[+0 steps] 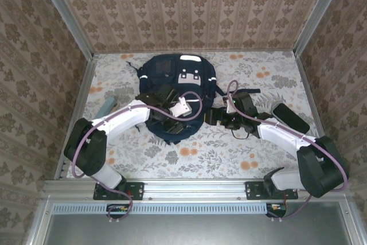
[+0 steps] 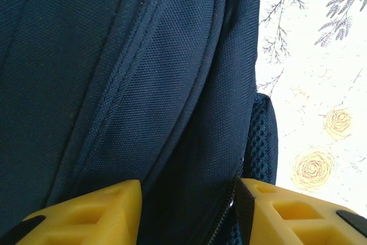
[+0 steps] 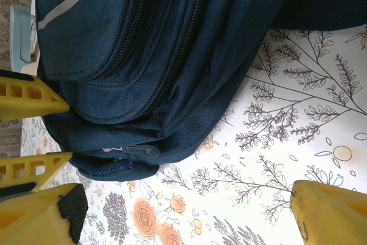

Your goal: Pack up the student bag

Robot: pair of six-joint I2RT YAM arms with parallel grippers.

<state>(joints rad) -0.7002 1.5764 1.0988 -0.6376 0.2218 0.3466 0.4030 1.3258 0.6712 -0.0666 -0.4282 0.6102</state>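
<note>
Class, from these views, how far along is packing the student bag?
Done: nothing visibly packed; the student bag lies flat, zips seemingly closed. In hand: left gripper straddles bag fabric; right gripper sits open alongside. Left: opening, loading the pale-blue item outside, closing.

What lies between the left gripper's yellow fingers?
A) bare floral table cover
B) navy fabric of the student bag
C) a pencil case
B: in the left wrist view the left gripper has a finger on either side of a zippered ridge of the student bag, while the floral table lies off to one side.
</note>
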